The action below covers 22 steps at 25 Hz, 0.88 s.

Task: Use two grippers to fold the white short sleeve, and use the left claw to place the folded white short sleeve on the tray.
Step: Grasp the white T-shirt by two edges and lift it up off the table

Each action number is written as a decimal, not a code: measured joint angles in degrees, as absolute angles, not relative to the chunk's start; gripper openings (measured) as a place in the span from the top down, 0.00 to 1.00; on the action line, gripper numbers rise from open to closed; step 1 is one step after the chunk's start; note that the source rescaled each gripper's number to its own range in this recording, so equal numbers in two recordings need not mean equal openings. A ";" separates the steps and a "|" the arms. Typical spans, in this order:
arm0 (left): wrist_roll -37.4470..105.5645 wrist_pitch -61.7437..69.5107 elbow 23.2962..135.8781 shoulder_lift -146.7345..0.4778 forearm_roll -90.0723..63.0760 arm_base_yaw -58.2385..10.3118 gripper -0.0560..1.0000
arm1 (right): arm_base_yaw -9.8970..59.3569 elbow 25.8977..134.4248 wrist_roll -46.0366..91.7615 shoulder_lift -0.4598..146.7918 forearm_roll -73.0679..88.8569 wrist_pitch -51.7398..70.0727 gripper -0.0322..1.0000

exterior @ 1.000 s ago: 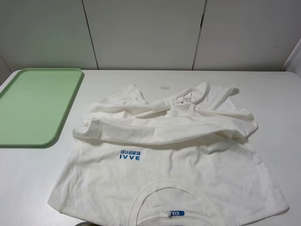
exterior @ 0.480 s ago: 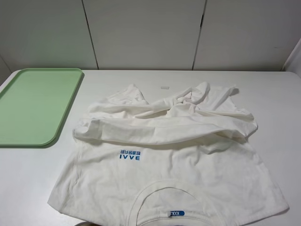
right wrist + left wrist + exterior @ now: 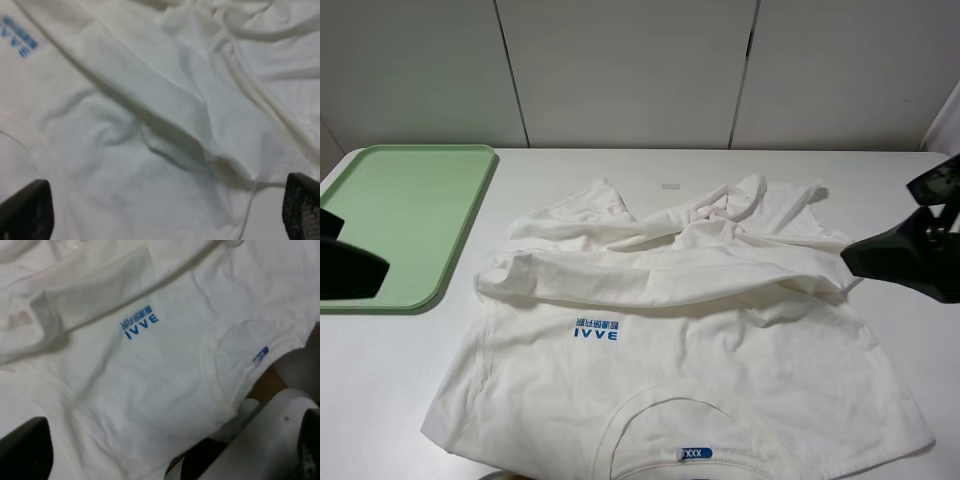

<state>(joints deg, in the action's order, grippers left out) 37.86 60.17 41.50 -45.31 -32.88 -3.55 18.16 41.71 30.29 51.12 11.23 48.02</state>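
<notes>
Between your left gripper [image 3: 355,268] and right gripper [image 3: 905,255], the shirt [image 3: 700,370] lies rumpled on a white table [image 3: 900,180] before a white panelled wall [image 3: 620,70]. Both hang at the table's sides, jaws wide apart, holding nothing; the tray [image 3: 410,210] lies by the left one.

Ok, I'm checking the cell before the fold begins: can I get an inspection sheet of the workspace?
Surface: white table, its middle covered by the shirt.
Job's things: white T-shirt spread out, blue IVVE print up, far part bunched in rolls, collar at the near edge; pale-green tray empty, left of the shirt and apart from it.
Clutter: small white scrap on the table beyond the shirt.
Grippers: left end effector and right end effector both open, holding nothing, one at each side of the shirt.
Cables: nothing seen.
Surroundings: white panelled wall behind the table.
</notes>
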 joint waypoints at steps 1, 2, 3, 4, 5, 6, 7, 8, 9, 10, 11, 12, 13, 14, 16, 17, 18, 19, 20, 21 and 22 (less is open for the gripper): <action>38.37 59.39 42.03 -47.11 -32.88 -3.55 0.02 | 18.16 41.71 31.29 53.46 11.17 47.11 0.00; 38.65 58.76 42.51 -49.17 -32.88 -3.55 0.02 | 18.16 41.75 32.28 55.75 11.09 46.10 0.00; 38.92 58.32 42.70 -50.28 -32.88 -3.55 0.02 | 18.16 41.75 33.22 57.55 10.73 45.08 0.00; 39.38 57.59 42.86 -51.91 -32.94 -3.55 0.02 | 18.16 41.75 33.75 59.28 10.14 43.96 0.00; 40.15 56.76 42.89 -53.45 -32.94 -3.55 0.02 | 18.16 41.75 33.75 59.28 10.14 43.96 0.00; 40.81 56.10 42.89 -54.68 -32.94 -3.55 0.02 | 18.16 41.75 34.23 61.70 8.86 42.58 0.00; 41.55 55.28 42.89 -56.11 -32.94 -3.55 0.02 | 18.16 41.78 34.46 63.38 7.70 41.91 0.00; 42.14 54.72 42.89 -57.22 -33.07 -3.55 0.02 | 18.16 41.83 34.57 65.35 6.32 41.27 0.00; 42.70 54.30 42.89 -58.33 -33.21 -3.55 0.02 | 18.16 41.83 34.64 67.44 4.73 40.86 0.00; 43.12 54.00 42.89 -59.61 -33.50 -3.55 0.02 | 18.16 41.83 34.64 70.59 2.09 40.75 0.00; 43.38 53.87 42.89 -60.80 -33.89 -3.55 0.02 | 18.16 41.83 34.66 72.21 0.69 40.53 0.00; 43.66 53.73 42.94 -61.49 -34.05 -3.55 0.02 | 18.16 41.83 34.66 73.51 -0.41 39.99 0.00; 43.66 53.73 42.94 -61.49 -34.05 -3.55 0.02 | 18.16 41.83 34.66 73.51 -0.41 39.99 0.00; 43.86 53.69 42.99 -62.42 -34.27 -3.72 0.02 | 18.16 41.83 34.66 75.24 -1.88 39.23 0.00; 44.39 52.94 42.99 -63.68 -34.32 -4.43 0.02 | 18.16 41.83 34.71 77.72 -4.19 37.30 0.00; 44.72 52.37 42.99 -64.19 -34.32 -5.22 0.02 | 18.16 41.83 34.65 78.90 -5.13 35.91 0.00; 45.41 51.43 42.99 -64.76 -34.13 -6.09 0.02 | 18.16 41.83 34.65 79.64 -5.75 34.81 0.00; 46.08 49.65 43.06 -65.35 -33.15 -8.20 0.02 | 18.16 41.83 34.65 80.64 -6.28 33.44 0.00; 46.08 49.65 43.06 -65.35 -33.15 -8.20 0.02 | 18.16 41.83 34.65 82.41 -6.97 31.67 0.00; 46.08 48.88 43.07 -65.49 -32.91 -8.85 0.02 | 18.16 41.83 34.65 82.41 -6.97 31.67 0.00; 46.12 48.03 43.07 -65.51 -32.49 -9.53 0.03 | 18.16 41.83 34.59 84.22 -7.50 30.96 0.00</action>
